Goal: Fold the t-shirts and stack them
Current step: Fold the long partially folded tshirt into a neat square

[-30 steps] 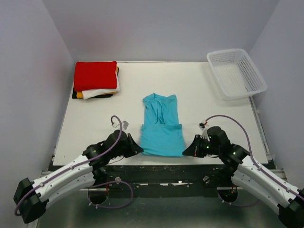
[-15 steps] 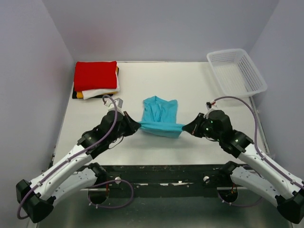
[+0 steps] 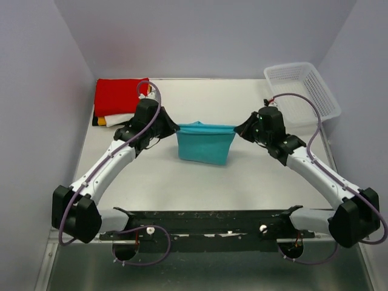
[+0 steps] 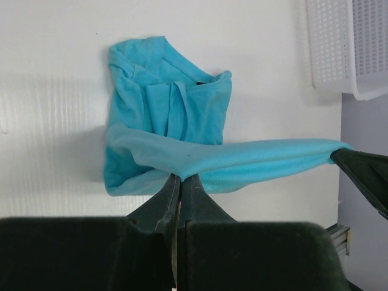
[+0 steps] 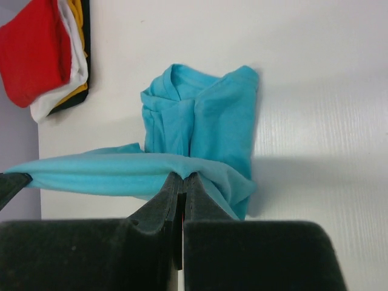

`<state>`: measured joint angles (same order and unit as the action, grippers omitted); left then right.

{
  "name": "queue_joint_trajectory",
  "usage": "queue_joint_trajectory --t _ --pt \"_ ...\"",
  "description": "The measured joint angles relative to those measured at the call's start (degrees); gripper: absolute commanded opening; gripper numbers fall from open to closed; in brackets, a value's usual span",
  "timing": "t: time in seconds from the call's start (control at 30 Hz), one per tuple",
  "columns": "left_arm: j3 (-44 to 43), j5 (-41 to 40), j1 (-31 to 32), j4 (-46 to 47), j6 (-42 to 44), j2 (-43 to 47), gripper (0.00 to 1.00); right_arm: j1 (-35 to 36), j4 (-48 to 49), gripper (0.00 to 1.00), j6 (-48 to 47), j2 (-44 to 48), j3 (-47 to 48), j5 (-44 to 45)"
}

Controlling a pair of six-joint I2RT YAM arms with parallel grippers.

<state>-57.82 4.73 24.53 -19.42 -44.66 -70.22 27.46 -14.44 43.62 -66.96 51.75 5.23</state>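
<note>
With the left gripper (image 3: 175, 128) and right gripper (image 3: 237, 129) pinching the taut lifted edge of the turquoise t-shirt (image 3: 205, 147), uneven travel could skew the fold or free a corner.

Soft, even overhead light is washing the white counter (image 3: 260, 176), with no glare showing. The turquoise t-shirt (image 5: 206, 121) is casting faint grey shadows beside itself, while the dark bodies of the left end effector (image 4: 180, 180) and right end effector (image 5: 182, 177) are blurring out of focus nearest each wrist lens.
</note>
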Motion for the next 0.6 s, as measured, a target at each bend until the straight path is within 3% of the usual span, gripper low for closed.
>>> queue_joint_trajectory --t 0.53,0.57,0.6 --pt "-20.2 8.6 -7.5 -3.1 4.1 -27.5 0.00 -10.4 8.7 0.03 -3.2 -27.5 12.1 -10.7" --pt "-21.6 9.1 -7.7 -3.7 4.4 -29.4 0.03 -10.7 9.2 0.07 -3.2 -29.6 12.8 -11.0" --pt "-23.0 9.4 -7.9 -3.9 4.6 -31.3 0.12 -10.9 10.0 0.12 -3.2 -31.3 13.1 -11.2"
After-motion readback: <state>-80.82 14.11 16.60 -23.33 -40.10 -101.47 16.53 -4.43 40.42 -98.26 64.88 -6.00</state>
